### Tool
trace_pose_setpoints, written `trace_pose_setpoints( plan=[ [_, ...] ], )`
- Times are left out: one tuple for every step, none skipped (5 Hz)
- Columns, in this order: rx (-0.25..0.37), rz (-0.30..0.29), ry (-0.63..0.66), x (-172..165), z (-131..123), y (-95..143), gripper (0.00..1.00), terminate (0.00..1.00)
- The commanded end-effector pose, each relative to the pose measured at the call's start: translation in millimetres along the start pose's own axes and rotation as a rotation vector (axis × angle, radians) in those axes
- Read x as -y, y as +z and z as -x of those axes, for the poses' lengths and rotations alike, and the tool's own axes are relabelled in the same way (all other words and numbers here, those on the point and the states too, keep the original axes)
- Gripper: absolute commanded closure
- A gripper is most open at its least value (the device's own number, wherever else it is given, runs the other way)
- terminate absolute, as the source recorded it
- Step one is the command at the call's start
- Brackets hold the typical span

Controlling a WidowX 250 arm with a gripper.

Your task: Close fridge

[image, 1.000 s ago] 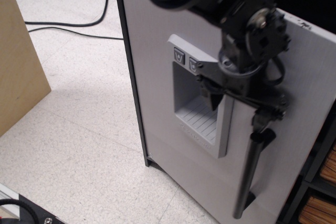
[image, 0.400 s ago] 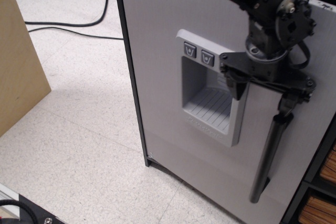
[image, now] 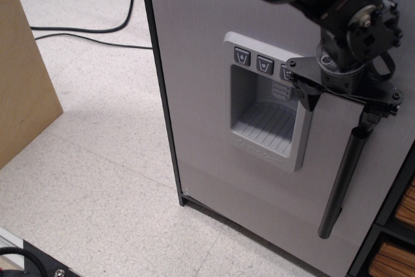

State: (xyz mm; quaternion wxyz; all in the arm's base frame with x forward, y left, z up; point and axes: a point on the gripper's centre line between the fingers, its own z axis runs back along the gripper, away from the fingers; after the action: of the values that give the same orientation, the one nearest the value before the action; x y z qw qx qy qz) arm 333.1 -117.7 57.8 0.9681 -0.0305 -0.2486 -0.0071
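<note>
The fridge point(image: 207, 63) is a grey brushed-metal box with a black edge, filling the middle and right of the view. Its light grey dispenser panel point(image: 266, 118) shows three buttons at the top. The dark bar handle point(image: 343, 180) runs down the right side of the door. My gripper point(image: 342, 105) is open and rests against the door front between the panel and the handle's top. One finger point(image: 308, 97) lies over the panel's right edge. The other finger point(image: 374, 118) is at the handle's top end. The arm hides the fridge's upper right part.
A tan wooden board point(image: 19, 76) stands at the left. Black cables point(image: 84, 30) run across the speckled floor behind it. A dark shelf with wooden items point(image: 395, 231) sits right of the fridge. A black device point(image: 26, 261) is at the lower left corner.
The fridge door front and its handle have shifted to the right, and my gripper has moved right and slightly up with them. The third panel button now shows.
</note>
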Motion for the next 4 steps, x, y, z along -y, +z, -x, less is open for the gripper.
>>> trace_pose_setpoints(
  plan=[
    [0.098,-0.001,0.017,-2,-26,3,0.00,0.00],
    [0.125,-0.001,0.026,-5,-30,-1,0.00,0.00],
    [0.137,-0.005,0.043,-7,-37,-6,0.00,0.00],
    [0.148,-0.003,0.041,-6,-40,-6,0.00,0.00]
  ],
)
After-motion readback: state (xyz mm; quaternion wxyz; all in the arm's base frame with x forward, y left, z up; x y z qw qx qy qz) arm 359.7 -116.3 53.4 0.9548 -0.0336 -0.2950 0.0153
